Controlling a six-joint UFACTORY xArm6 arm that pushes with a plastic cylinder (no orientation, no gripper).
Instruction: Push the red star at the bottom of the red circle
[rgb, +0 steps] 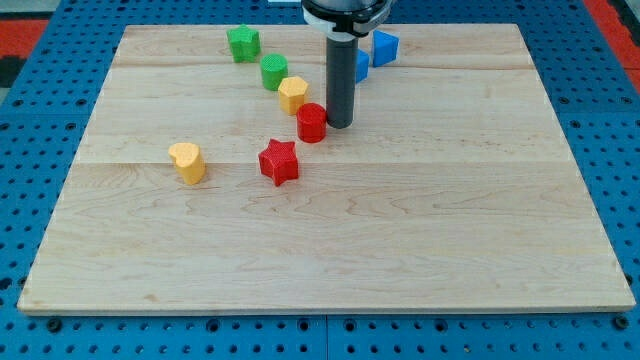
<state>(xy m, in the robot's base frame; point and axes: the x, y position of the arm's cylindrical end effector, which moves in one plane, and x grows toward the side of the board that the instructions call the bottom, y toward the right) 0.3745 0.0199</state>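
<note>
The red star (279, 162) lies on the wooden board (400, 230), left of centre. The red circle (312, 122) sits just above and to the right of the star, a small gap between them. My tip (339, 124) stands right next to the red circle's right side, touching or nearly touching it. The star is down and to the left of my tip.
A yellow hexagon-like block (293, 94) touches the red circle's upper left. A green round block (274, 72) and a green block (243, 43) lie further up-left. Two blue blocks (384, 47) sit behind the rod, one partly hidden. A yellow heart-like block (187, 161) lies at the left.
</note>
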